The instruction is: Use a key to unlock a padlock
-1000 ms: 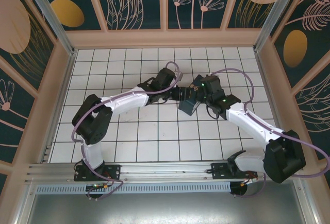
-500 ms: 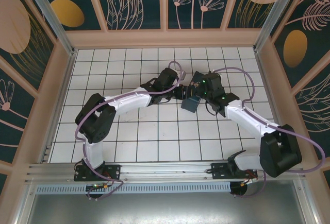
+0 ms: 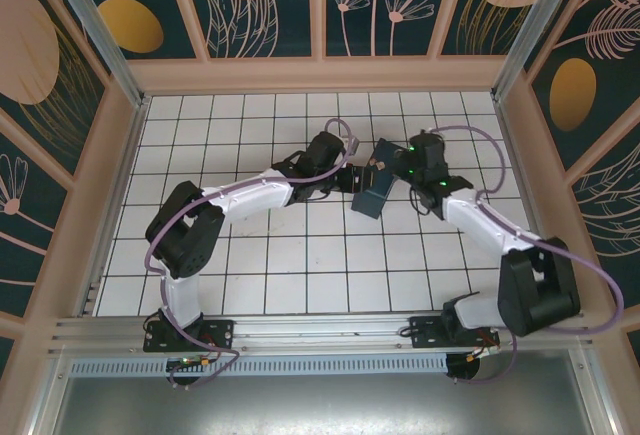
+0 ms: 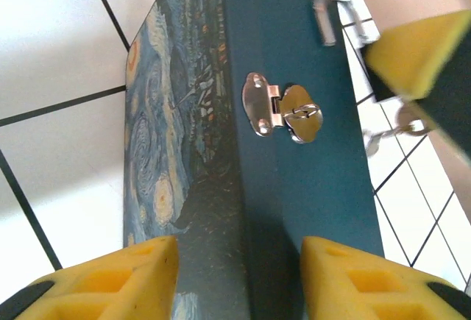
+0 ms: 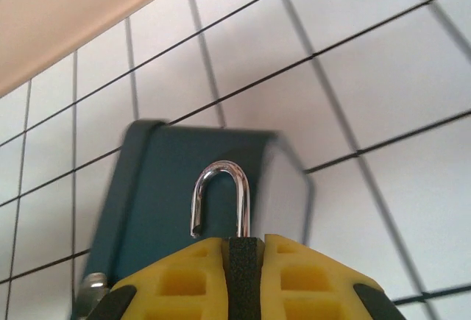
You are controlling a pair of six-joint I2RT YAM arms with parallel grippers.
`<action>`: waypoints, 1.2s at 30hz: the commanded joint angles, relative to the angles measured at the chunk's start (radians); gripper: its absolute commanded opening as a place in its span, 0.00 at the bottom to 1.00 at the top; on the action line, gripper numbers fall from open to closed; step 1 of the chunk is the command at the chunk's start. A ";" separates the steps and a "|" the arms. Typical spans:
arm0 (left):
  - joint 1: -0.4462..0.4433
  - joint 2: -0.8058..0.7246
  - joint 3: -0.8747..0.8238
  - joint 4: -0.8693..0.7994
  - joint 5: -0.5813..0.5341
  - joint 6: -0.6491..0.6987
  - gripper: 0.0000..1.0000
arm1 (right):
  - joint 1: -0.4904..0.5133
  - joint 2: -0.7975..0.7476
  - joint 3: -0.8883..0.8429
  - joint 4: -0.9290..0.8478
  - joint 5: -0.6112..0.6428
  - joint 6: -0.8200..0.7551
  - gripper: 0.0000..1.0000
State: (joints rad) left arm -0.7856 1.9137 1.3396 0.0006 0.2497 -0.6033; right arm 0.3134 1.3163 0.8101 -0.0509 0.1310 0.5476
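My right gripper (image 5: 237,243) is shut on the padlock, whose body is hidden between the yellow pads. Its silver shackle (image 5: 221,195) sticks up with one leg ending free, so it stands open. In the left wrist view the shackle (image 4: 329,15) shows beside a right fingertip (image 4: 419,48), and a small ring with a key-like piece (image 4: 397,125) dangles below, too blurred to name as the key. My left gripper (image 4: 239,250) hovers open over the swirl-painted blue box (image 4: 294,187). From above, both grippers meet at the box (image 3: 373,195).
The box lies on the white tiled floor (image 3: 250,255) and carries a silver hasp (image 4: 283,110) on its plain blue face. Wooden walls (image 3: 320,73) fence the floor on three sides. Both arms crowd the middle of the floor.
The right wrist has drawn back up and to the right, its elbow shifting slightly inward. The box has shifted slightly the same way. The left arm has barely moved.
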 commanded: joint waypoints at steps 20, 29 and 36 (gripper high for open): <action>0.112 -0.054 0.002 -0.038 0.205 0.077 0.67 | -0.237 -0.049 -0.384 0.388 -0.549 0.143 0.20; 0.080 0.055 0.024 0.088 0.324 0.035 0.65 | -0.117 0.267 -0.306 0.655 -0.631 0.231 0.03; 0.080 -0.031 -0.077 0.139 0.284 0.001 0.63 | 0.057 0.486 -0.113 0.734 -0.635 0.302 0.02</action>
State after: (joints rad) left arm -0.6773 1.9350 1.3098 0.1078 0.5068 -0.5819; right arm 0.2779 1.7386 0.6006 0.5724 -0.4530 0.8131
